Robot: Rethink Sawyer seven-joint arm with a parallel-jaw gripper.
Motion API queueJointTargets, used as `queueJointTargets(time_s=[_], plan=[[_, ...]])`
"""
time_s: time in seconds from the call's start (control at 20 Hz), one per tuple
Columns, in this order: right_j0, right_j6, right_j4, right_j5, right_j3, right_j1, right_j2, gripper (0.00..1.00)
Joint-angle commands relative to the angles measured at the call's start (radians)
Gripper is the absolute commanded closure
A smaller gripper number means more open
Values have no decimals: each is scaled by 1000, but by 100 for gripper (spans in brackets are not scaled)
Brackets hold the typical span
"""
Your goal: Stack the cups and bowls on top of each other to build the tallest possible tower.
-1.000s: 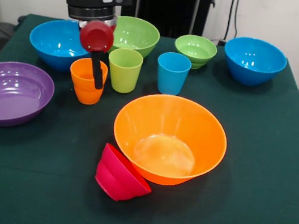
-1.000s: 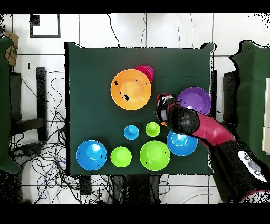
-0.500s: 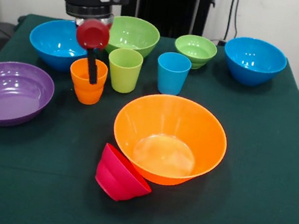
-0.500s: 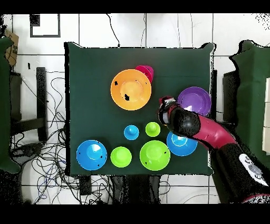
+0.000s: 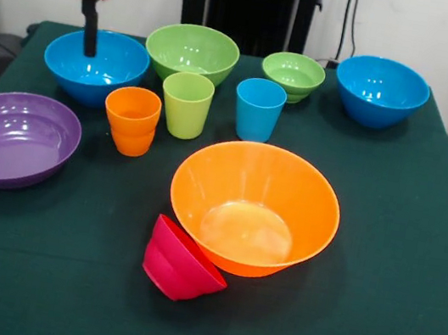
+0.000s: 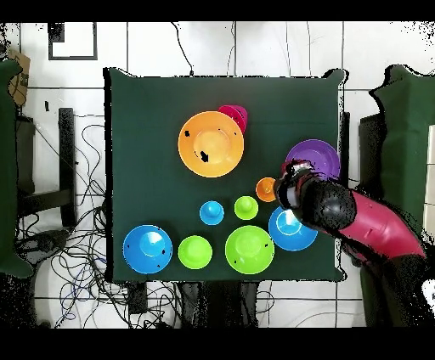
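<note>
Scanning left to right: purple bowl (image 5: pixel 12 137), orange cup (image 5: pixel 131 120), green cup (image 5: pixel 185 104), blue cup (image 5: pixel 258 109), big orange bowl (image 5: pixel 253 208), all apart on the table (image 5: pixel 395 274). Nothing stacked yet; whole tower left. Gripper (image 5: pixel 89 7) raised, empty; cannot tell its opening.

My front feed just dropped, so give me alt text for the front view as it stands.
Nothing is stacked: a big orange bowl sits mid-table with a small red bowl tipped against it. Behind stand orange, lime and blue cups, ringed by purple, blue and green bowls. The pincer hangs in front of the left blue bowl.
</note>
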Motion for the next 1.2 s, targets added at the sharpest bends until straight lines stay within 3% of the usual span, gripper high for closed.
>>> queueJointTargets(time_s=[0.05,0.15,0.3,0.55,0.75,1.2], plan=[[43,-96,-109,54,-19,66,-24,0],[73,-69,-132,19,-45,128,-48,0],[111,-39,-140,28,-60,158,-79,0],[95,-35,-101,-16,-72,270,-48,0],[123,-18,-126,-102,-136,365,-73,0],[140,-23,-122,-229,-223,465,-72,0]])
